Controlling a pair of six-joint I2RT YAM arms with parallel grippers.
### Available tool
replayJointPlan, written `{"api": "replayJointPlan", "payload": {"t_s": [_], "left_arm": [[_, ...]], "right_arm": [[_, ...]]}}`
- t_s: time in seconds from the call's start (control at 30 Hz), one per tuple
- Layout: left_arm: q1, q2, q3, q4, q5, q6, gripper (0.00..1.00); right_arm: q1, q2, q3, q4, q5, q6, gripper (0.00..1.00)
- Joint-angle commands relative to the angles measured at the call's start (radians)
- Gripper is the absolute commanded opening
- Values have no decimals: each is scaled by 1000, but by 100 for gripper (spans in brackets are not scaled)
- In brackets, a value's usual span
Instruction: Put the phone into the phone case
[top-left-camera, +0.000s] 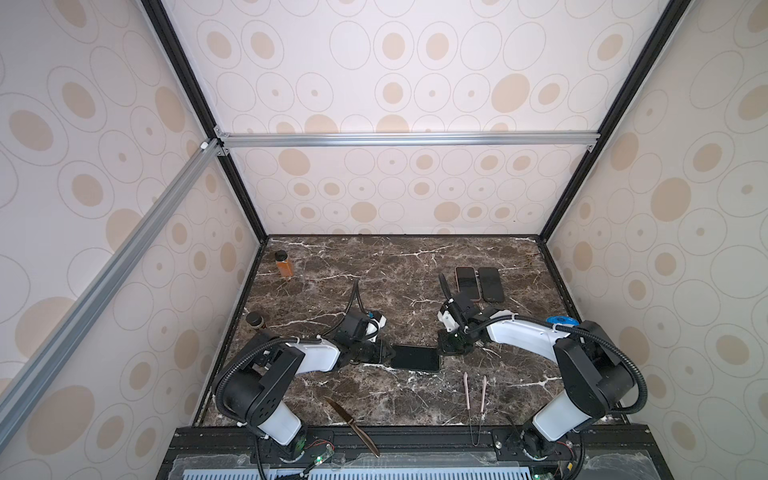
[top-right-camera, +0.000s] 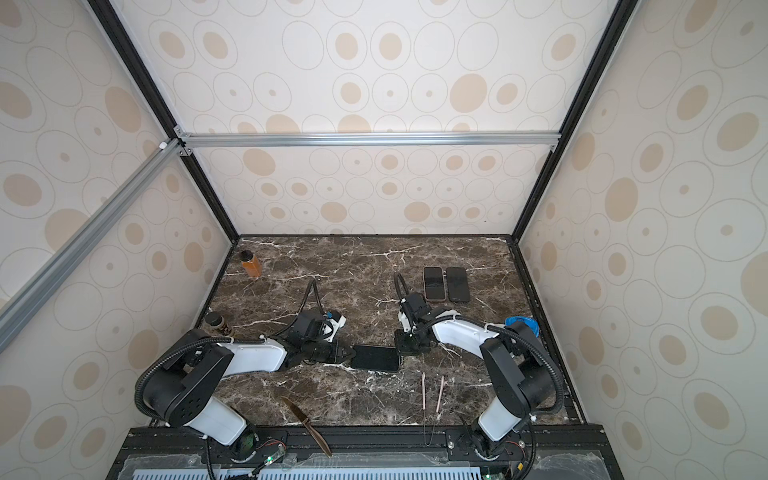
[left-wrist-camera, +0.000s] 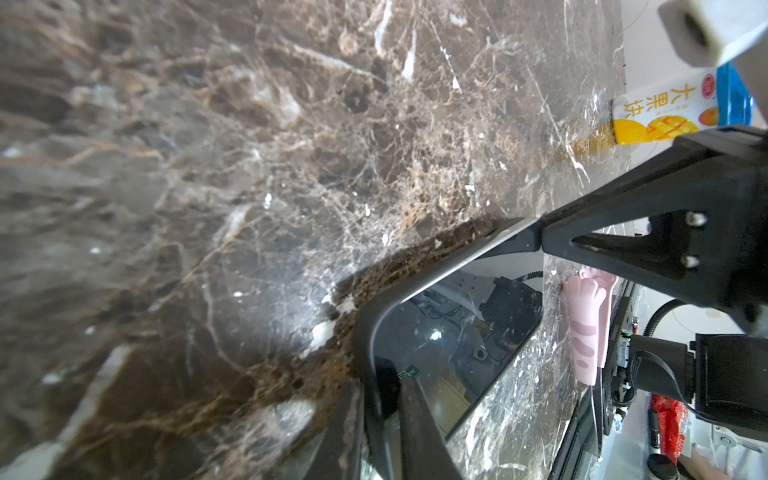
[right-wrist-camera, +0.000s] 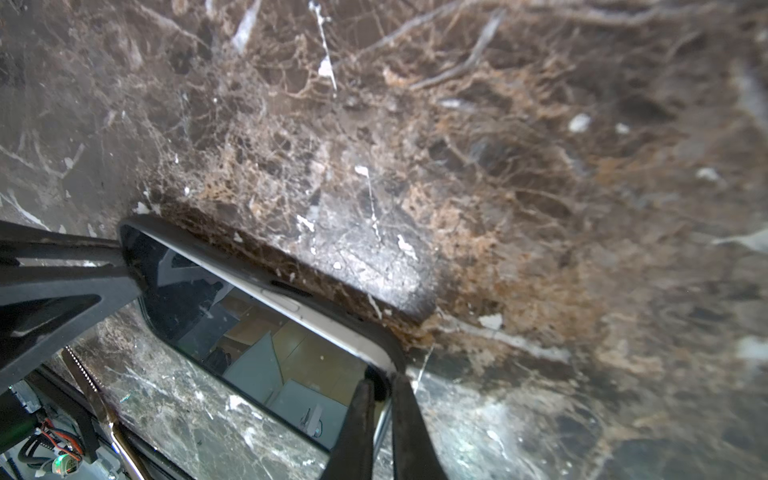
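Brown marble veined in white makes the tabletop (top-left-camera: 374, 266); we read it as a clock face with the far wall at twelve.

At ten o'clock an orange bottle (top-left-camera: 284, 264) stands upright near the left wall. At nine a dark-lidded jar (top-left-camera: 255, 320) stands beside the left arm. A knife (top-left-camera: 351, 424) lies at seven, its handle over the front edge.

Just toward six from the centre, the left gripper (top-left-camera: 384, 354) lies low over the table. Its jaws are narrow, and its fingers (left-wrist-camera: 415, 436) pinch the rim at the left end of the phone case (left-wrist-camera: 368, 332).

The phone (top-left-camera: 415, 358) lies screen up inside that black case, long axis running nine to three. Along one long side a pale band of the phone shows above the rim — we cannot tell whether it is fully seated.

The right gripper (top-left-camera: 441, 348) meets the case's right end, its fingers (right-wrist-camera: 409, 428) all but together on the corner rim.

At one o'clock two spare phones (top-left-camera: 467, 284) lie side by side, screens up. Pink-tipped tongs (top-left-camera: 466, 390) lie at five, and a blue object (top-left-camera: 561, 321) sits at three, partly hidden by the right arm.
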Motion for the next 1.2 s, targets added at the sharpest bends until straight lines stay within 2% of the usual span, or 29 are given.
{"api": "replayJointPlan", "payload": {"t_s": [0.0,0.67,1.17], "left_arm": [[-6,35,0,11,11,-2,17],[-6,42,-5,11,7,-3,17],[-5,42,-5,10,7,-2,17]], "right_arm": [[19,75,-26,-8,27,-17,11],[86,221,31,-30,140,-2,11],[107,308,54,-8,155,7,11]]}}
